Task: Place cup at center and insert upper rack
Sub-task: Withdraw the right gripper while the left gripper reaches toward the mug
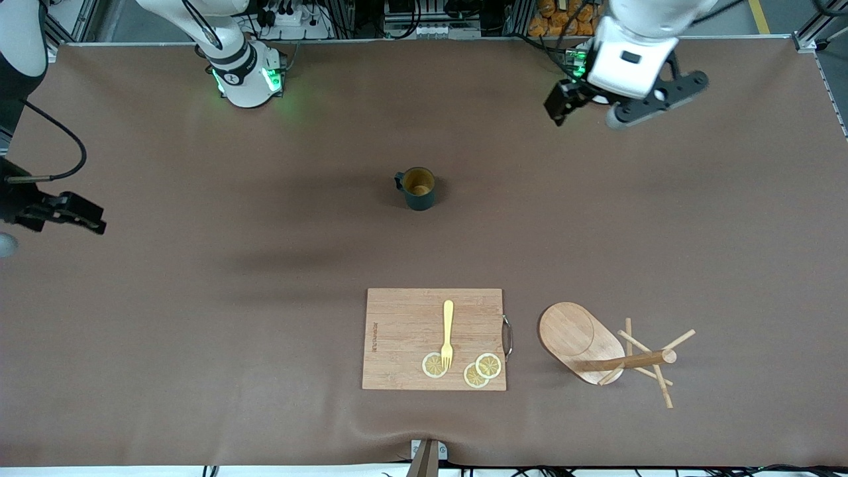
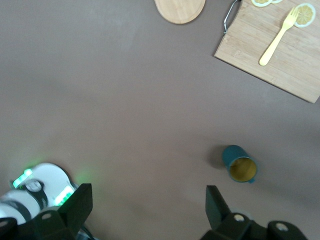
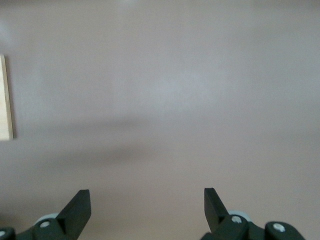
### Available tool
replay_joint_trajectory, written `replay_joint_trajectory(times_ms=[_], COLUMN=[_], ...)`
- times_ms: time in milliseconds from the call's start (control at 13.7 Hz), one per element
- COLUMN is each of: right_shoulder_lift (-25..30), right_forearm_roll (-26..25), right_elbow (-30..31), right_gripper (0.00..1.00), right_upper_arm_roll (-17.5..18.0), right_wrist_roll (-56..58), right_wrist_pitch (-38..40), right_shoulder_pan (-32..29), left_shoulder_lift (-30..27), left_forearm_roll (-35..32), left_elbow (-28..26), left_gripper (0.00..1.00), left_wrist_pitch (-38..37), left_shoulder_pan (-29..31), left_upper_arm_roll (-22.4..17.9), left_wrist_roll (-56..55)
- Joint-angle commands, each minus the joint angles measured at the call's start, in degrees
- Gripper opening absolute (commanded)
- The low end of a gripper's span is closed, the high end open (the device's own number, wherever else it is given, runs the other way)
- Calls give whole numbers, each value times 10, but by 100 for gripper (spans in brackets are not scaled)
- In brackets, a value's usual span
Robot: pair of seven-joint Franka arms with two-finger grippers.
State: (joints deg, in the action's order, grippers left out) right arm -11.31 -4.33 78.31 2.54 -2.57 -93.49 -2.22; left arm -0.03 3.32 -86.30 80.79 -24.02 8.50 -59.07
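We see the left gripper (image 2: pixel 145 207) spread wide, up over bare table near its base, and the right gripper (image 3: pixel 146 210) spread too, over bare table near a side edge. The cup (image 1: pixel 418 188) stands upright mid-table. The upper rack (image 1: pixel 599 351) stands upright beside the cutting board (image 1: pixel 404 331), nearer the front camera.

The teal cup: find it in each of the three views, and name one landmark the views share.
Front view: the teal cup stands upright mid-table, farther from the camera than the wooden cutting board.
Left wrist view: the cup is on bare cloth, apart from the board.
Right wrist view: not in it.
Shared landmark: the cutting board; its fork shows in two views, only its edge in the right wrist view.
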Motion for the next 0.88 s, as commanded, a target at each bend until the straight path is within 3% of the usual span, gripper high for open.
replay_joint_trajectory(times_ms=[0, 220, 439, 659, 806], right_shoulder_lift=[4, 1, 1, 1, 1], right_forearm_roll=[-10, -5, -3, 47, 49], right_elbow=[5, 8, 21, 26, 30], right_gripper=[100, 100, 100, 100, 100], right_upper_arm_roll=[10, 10, 11, 11, 10], right_wrist_roll=[1, -7, -6, -3, 0], right_wrist_pitch=[-20, -16, -9, -8, -3], right_shoulder_pan=[-13, -13, -18, -35, -40], left_shoulder_lift=[21, 80, 129, 193, 237], left_forearm_roll=[-1, -17, -94, -176, -228], left_elbow=[15, 63, 82, 115, 133], left_gripper=[100, 100, 100, 100, 100], left_wrist_pitch=[0, 0, 3, 10, 16], left_shoulder_pan=[-66, -150, -232, -320, -365], left_upper_arm_roll=[-2, -1, -2, -1, 0], left_wrist_roll=[-121, -264, -337, -417, -454])
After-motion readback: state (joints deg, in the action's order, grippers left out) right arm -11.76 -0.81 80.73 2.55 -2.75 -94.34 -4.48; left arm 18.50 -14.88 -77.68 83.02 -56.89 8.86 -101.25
